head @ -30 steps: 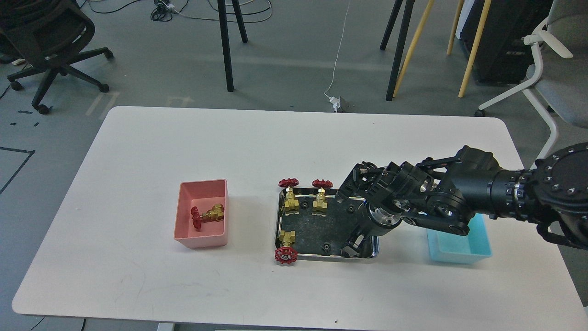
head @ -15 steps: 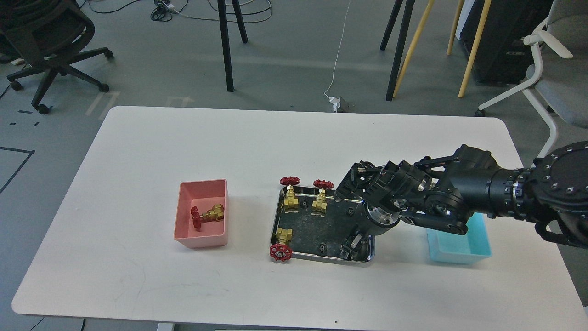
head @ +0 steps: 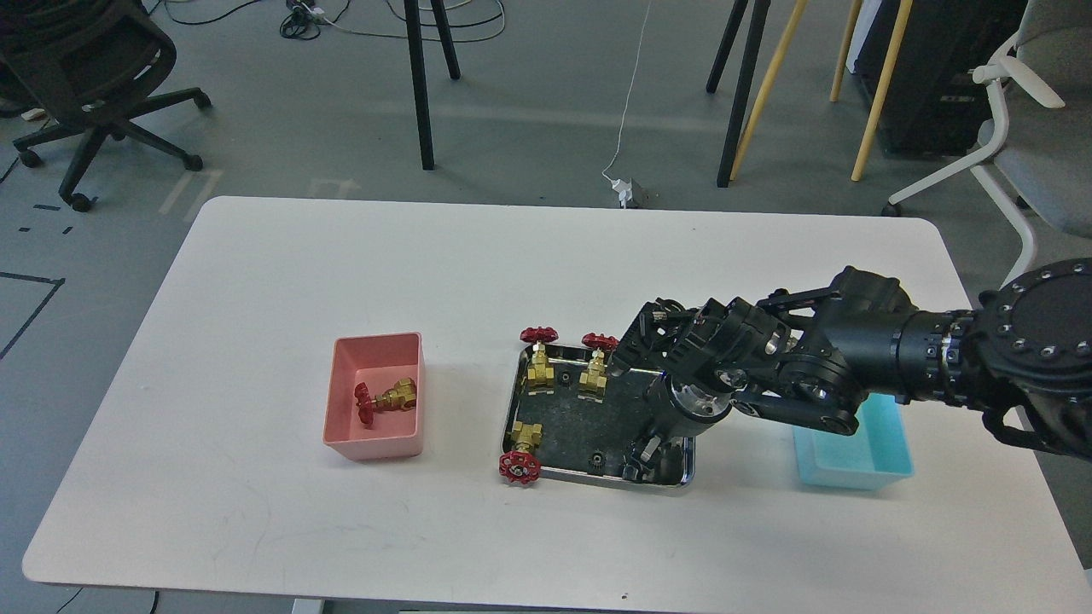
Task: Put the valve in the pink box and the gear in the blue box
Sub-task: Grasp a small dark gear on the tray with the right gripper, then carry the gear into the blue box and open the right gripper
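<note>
Down at the near right corner of the steel tray (head: 515,401), my right gripper (head: 641,460) hangs over small black gears; fingers too dark, can't tell if they're parted. Left arm not visible. Nearest gear (head: 596,461): probably light, stiff, slippery; pinch across the teeth. One valve (head: 388,398) lies in the pink box (head: 375,448); blue box (head: 853,467) right of tray. White table (head: 426,273), grey floor, chairs beyond.
</note>
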`<state>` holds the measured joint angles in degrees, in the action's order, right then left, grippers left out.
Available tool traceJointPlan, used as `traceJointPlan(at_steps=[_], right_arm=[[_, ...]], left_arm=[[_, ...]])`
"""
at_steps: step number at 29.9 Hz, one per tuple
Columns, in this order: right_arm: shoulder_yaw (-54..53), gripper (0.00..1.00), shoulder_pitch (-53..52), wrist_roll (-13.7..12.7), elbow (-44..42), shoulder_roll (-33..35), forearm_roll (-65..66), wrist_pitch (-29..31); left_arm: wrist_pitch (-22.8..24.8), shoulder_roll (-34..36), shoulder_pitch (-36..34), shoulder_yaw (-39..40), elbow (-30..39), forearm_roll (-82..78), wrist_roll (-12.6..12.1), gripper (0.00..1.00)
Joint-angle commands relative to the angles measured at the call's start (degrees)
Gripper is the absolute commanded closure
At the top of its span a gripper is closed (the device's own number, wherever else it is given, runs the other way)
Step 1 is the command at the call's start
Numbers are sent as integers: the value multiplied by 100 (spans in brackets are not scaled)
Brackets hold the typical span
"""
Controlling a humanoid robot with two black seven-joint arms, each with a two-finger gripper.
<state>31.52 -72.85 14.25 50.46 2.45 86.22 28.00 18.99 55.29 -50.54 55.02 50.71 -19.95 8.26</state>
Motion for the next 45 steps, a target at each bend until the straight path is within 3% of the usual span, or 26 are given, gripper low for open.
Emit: traceJointPlan(at_steps=[1, 12, 24, 30, 38, 41, 45], right_arm=[[12, 64, 16, -1, -10, -43, 9, 0], [21, 73, 7, -1, 16, -17, 9, 0], [-154, 89, -317, 17, 25, 97, -131, 0], [-708, 90, -687, 70, 701, 1369, -439, 0], [-1192, 90, -635, 70, 1887, 3936, -439, 0], [-1209, 90, -433, 70, 2169, 4473, -387, 0], [-1297, 90, -108, 69, 2205, 4676, -325, 0]], left_arm=[[0, 9, 1, 0, 1, 0, 0, 2], [0, 17, -8, 0, 1, 0, 0, 2], [0, 9, -8, -8, -61, 0, 0, 2], [-9, -27, -8, -26, -61, 0, 0, 2], [-53, -62, -17, -70, -61, -9, -9, 2], [-62, -158, -96, -79, -61, -9, -9, 2], [-70, -299, -166, -79, -61, -27, -26, 2]])
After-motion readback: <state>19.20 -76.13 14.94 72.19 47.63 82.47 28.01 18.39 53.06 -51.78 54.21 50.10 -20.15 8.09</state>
